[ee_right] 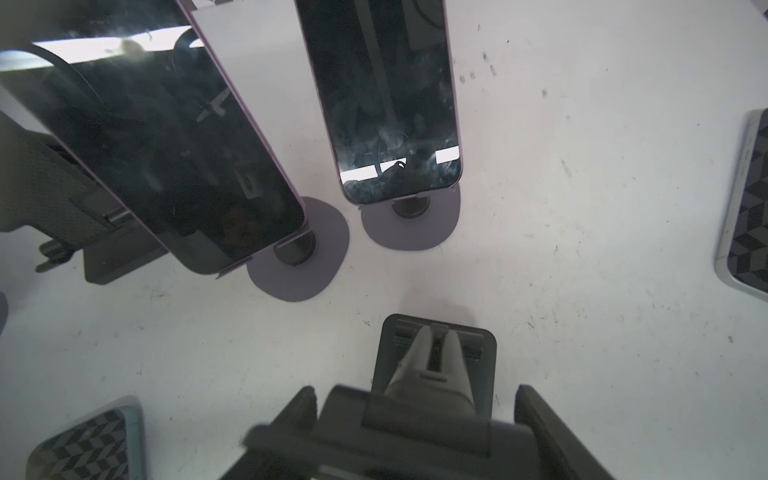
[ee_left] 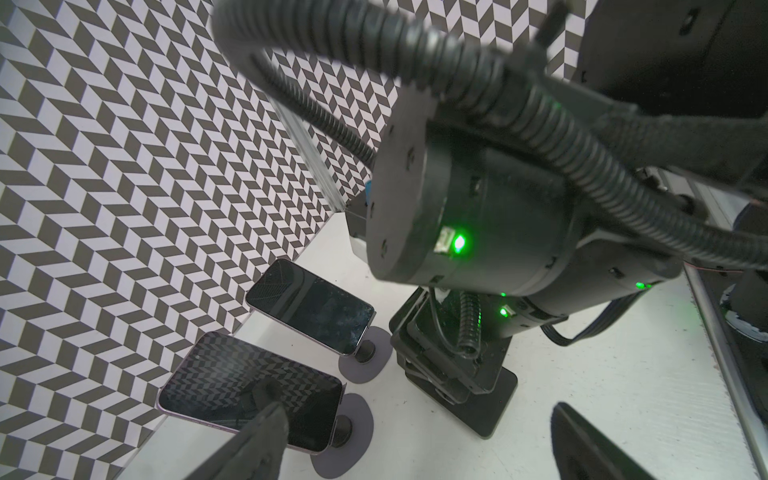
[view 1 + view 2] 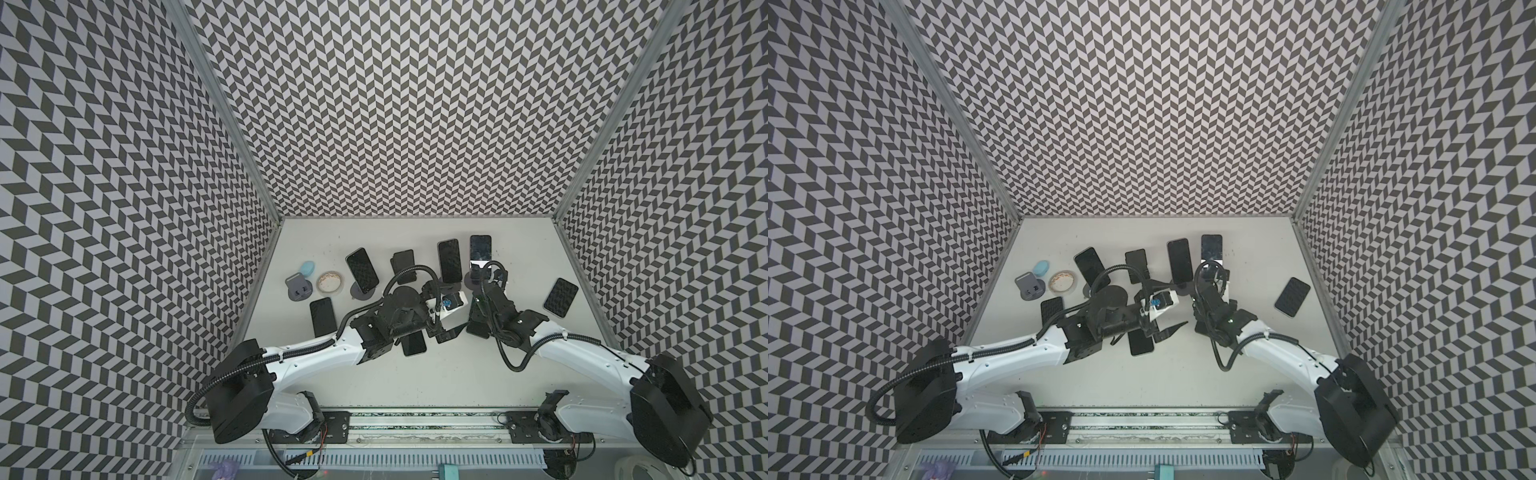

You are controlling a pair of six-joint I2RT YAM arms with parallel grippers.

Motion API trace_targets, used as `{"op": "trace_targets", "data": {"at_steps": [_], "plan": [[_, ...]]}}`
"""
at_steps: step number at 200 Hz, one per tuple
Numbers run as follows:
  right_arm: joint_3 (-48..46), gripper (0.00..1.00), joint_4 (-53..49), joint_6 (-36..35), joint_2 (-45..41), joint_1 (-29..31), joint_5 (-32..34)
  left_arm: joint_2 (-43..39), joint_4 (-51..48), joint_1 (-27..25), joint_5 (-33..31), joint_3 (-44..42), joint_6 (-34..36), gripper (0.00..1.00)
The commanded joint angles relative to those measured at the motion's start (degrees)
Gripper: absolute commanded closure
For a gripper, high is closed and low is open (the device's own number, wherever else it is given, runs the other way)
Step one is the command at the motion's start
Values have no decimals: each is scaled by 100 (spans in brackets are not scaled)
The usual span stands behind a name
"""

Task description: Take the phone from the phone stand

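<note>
Chevron-papered walls point(image 3: 415, 104) closed in a white table point(image 3: 457, 386) crowded with handsets, some propped on stands, some lying flat. Near the middle of the table, a little toward its right edge, stood the black stand point(image 1: 480, 345). The right gripper point(image 1: 415, 395) reached down over it at a slant, jaws clamped on the sides of a dark slab that was probably the phone point(image 1: 424, 419), though only its upper edge showed and its screen did not. Taking it by the sides made sense: a stand's lip catches the lower edge, so such a grip would let the phone lift up and out without dragging the base. The left gripper point(image 2: 415, 401) hung just beside, jaws wide apart and holding nothing. It looked well placed, I judged, to pin the stand down if it tried to follow. Both top views laid out the whole table, including a flat phone point(image 3: 561, 297) toward the right edge and a propped phone point(image 3: 449, 259) nearer the back edge, but the right arm's own wrist hid its fingertips there. Only the right wrist view showed the jaws meeting the slab, with the stand's base directly below. Only the left wrist view showed that base sitting flat on the table from the side, and the left fingers point(image 2: 257, 432) spread with nothing gripped between them.
</note>
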Motion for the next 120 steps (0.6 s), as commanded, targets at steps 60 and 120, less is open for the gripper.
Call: {"op": "trace_targets", "data": {"at_steps": [60, 120], "plan": [[-48, 42, 1119, -1143, -33, -1706, -528, 105, -2, -16, 142, 134, -84, 2], [424, 42, 1695, -1554, 845, -2896, -1254, 342, 161, -24, 309, 125, -359, 2]]}}
